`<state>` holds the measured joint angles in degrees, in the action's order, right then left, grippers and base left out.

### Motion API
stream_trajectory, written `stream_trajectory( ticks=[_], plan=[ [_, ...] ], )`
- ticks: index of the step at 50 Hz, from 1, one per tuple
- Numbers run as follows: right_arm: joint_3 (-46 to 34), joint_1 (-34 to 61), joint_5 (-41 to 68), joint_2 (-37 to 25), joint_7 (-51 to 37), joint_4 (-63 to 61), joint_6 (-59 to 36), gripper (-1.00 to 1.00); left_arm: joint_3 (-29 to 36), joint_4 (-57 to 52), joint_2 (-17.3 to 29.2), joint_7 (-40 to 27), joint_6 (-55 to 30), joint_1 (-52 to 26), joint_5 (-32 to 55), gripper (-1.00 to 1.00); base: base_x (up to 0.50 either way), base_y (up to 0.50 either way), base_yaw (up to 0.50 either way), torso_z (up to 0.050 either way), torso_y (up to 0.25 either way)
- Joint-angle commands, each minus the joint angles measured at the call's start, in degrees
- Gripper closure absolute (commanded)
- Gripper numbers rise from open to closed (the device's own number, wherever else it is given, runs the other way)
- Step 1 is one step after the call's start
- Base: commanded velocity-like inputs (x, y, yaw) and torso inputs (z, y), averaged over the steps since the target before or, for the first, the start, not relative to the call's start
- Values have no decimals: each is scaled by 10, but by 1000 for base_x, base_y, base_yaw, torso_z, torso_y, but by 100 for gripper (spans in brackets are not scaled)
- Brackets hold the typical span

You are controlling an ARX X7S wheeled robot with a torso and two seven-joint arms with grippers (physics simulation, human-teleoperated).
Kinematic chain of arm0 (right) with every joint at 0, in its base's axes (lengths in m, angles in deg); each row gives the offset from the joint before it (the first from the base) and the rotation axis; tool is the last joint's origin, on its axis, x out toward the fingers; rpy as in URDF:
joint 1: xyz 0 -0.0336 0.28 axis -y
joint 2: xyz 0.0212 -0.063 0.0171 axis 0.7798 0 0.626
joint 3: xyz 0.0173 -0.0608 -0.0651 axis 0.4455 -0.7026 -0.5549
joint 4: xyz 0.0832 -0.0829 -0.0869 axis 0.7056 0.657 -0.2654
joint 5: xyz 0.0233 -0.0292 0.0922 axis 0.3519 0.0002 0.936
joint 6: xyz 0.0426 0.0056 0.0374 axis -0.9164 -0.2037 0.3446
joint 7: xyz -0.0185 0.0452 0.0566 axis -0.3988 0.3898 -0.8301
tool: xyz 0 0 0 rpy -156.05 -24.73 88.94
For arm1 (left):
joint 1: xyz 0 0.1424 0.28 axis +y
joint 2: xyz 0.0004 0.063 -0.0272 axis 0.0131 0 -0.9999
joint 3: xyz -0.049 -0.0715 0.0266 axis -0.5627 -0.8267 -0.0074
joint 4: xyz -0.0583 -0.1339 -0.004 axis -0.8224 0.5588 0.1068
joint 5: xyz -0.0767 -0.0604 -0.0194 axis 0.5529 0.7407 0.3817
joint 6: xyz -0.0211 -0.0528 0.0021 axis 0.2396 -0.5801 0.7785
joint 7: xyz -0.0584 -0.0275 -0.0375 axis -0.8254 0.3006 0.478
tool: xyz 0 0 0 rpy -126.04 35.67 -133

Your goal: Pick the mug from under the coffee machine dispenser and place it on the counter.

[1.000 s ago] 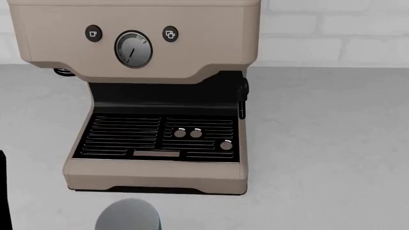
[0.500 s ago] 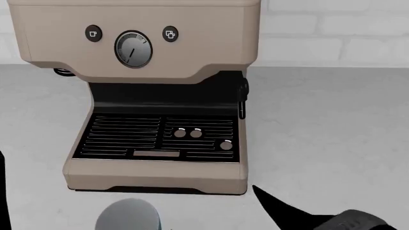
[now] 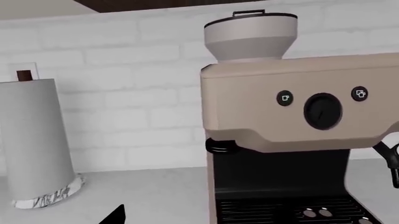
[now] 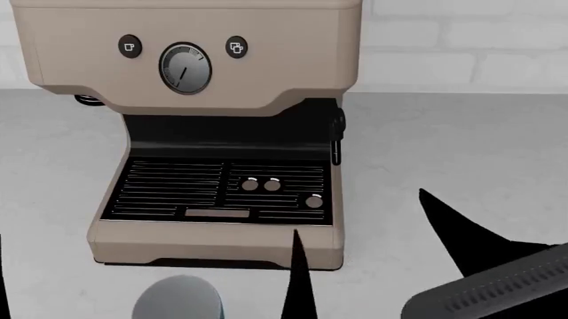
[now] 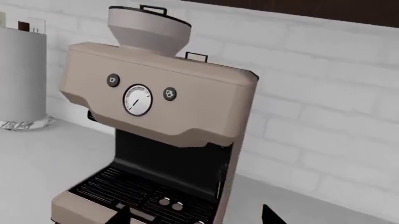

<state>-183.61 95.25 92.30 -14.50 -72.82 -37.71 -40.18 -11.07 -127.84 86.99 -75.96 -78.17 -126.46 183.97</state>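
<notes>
The light-blue mug (image 4: 177, 300) stands on the whitish counter (image 4: 461, 146) just in front of the beige coffee machine dispenser (image 4: 186, 60), cut off by the head view's lower edge. The black drip tray (image 4: 222, 189) under the spouts holds no cup. My right gripper (image 4: 358, 211) hovers open to the right of the mug, one finger before the machine's front corner, the other over bare counter; nothing is between them. In the right wrist view the gripper (image 5: 194, 215) faces the machine. Of my left gripper both fingertips show, set wide apart.
A paper towel roll (image 3: 34, 144) stands on the counter to the left of the machine, against the white brick wall (image 4: 461, 46). A black steam wand (image 4: 337, 136) sticks out on the machine's right side. A grey bean hopper (image 5: 148, 28) sits on top.
My right gripper has come up into the head view from the lower right, toward the machine's front right corner. Mug and machine have not moved.
</notes>
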Motion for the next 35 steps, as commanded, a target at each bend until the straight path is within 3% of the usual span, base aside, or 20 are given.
stream_trajectory(
  ticks=[1,18,21,26,35],
  plan=[
    [111,5,81,-107,48,-2,-87,-100,-4,0,39,0,17,-9,-7,-100,0,0,0,0,0],
    [275,9,177,-184,76,-10,-221,-100,23,0,167,0,109,-64,45,-100,0,0,0,0,0],
    [313,8,200,-201,85,-10,-247,-100,18,0,163,0,115,-63,65,-100,0,0,0,0,0],
    [311,8,197,-195,76,-10,-241,-100,6,0,164,0,129,-66,105,-100,0,0,0,0,0],
    [486,-7,302,-238,97,-10,-341,-100,9,0,184,0,133,-75,107,-100,0,0,0,0,0]
  ],
)
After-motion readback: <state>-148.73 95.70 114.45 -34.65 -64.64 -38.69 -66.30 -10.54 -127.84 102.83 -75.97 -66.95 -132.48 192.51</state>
